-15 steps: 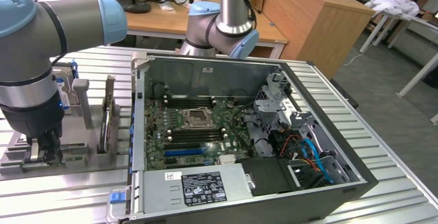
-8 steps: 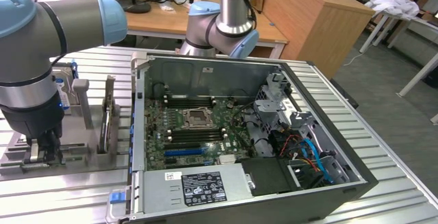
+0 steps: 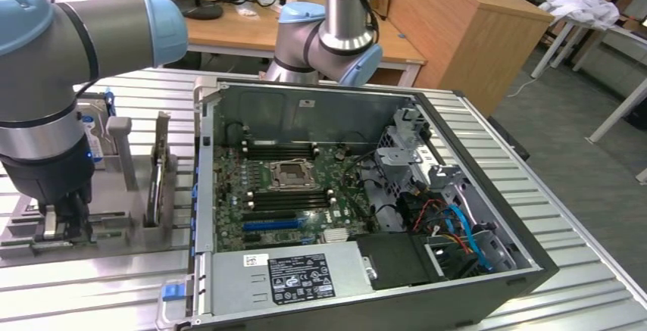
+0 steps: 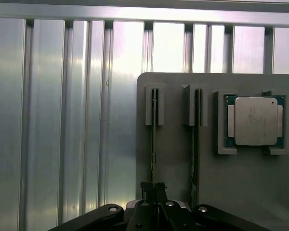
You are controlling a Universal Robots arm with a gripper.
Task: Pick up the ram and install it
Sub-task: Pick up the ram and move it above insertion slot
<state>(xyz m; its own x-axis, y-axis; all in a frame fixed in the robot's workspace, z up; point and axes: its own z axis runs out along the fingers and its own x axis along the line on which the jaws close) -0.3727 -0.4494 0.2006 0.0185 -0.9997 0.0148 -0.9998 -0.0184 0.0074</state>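
The ram [image 4: 153,144] stands on edge in the grey holder plate [image 4: 241,187], seen as a thin dark line running out of a slotted post. My gripper [image 4: 154,188] is shut, its fingertips pinched together on that stick's upper edge. A second ram stick [image 4: 195,149] stands in the neighbouring slot, untouched. In the exterior view my gripper [image 3: 60,229] is down at the holder, at the exterior view's left of the open computer case [image 3: 526,270]. The motherboard's long black slots [image 3: 288,151] lie empty beside the processor socket [image 3: 286,172].
A square silver processor chip [image 4: 255,120] sits in a pocket of the holder plate. Upright grey posts [image 3: 121,153] and a drive with blue trim [image 3: 93,130] stand close behind my gripper. The ribbed aluminium table [image 4: 62,125] spreads beside the holder. A second arm's base [image 3: 329,39] rises behind the case.
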